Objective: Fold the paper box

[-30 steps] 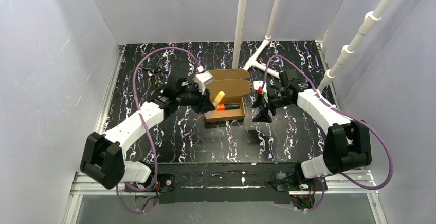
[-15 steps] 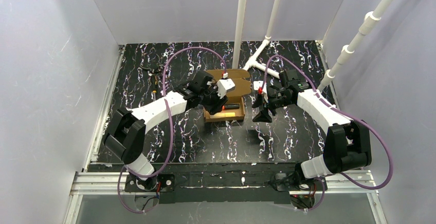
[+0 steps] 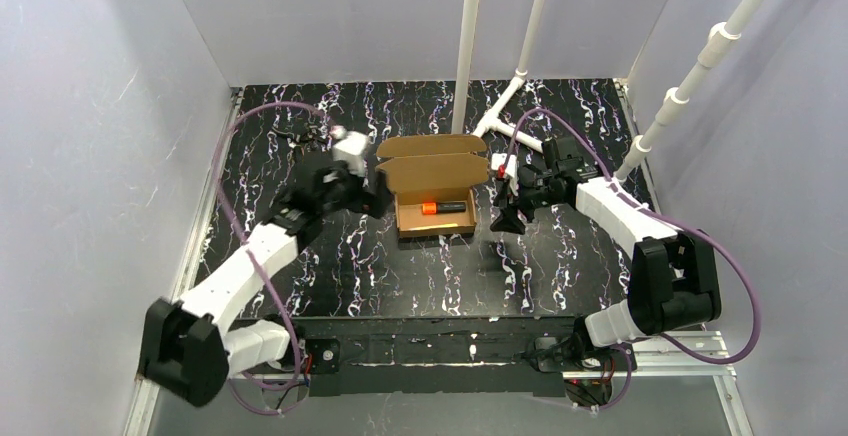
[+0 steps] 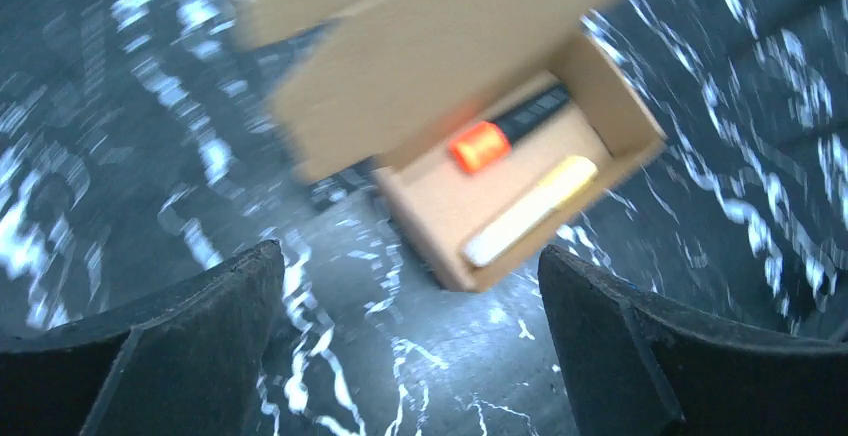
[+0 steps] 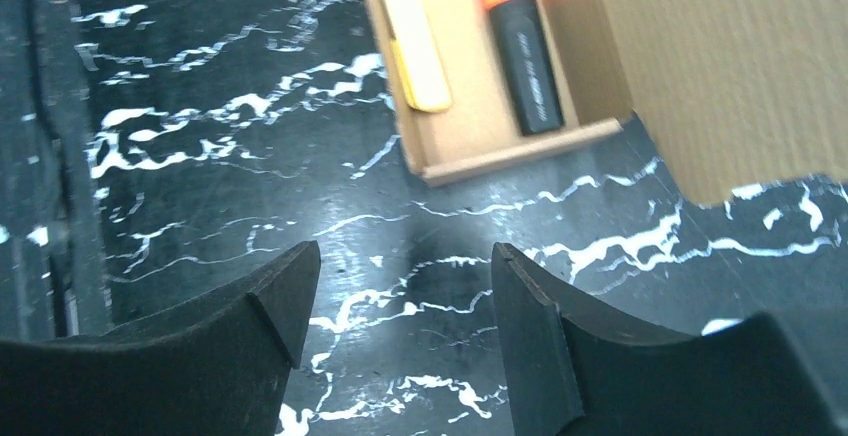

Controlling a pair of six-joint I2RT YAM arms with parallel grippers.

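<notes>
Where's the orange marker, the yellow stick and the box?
orange marker (image 4: pixel 515 122), left wrist view, on its black body by the cap.
yellow stick (image 4: pixel 530 211), left wrist view, on its middle.
box (image 4: pixel 440 46), left wrist view, on its open lid.

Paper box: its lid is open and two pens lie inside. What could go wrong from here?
1. Nothing holds the paper box: the left jaws and the right jaws stand open beside it, one pair on each side. A push on the lid may slide the box over the table.
2. The lid's end flap may crumple against the front wall instead of tucking inside.
</notes>
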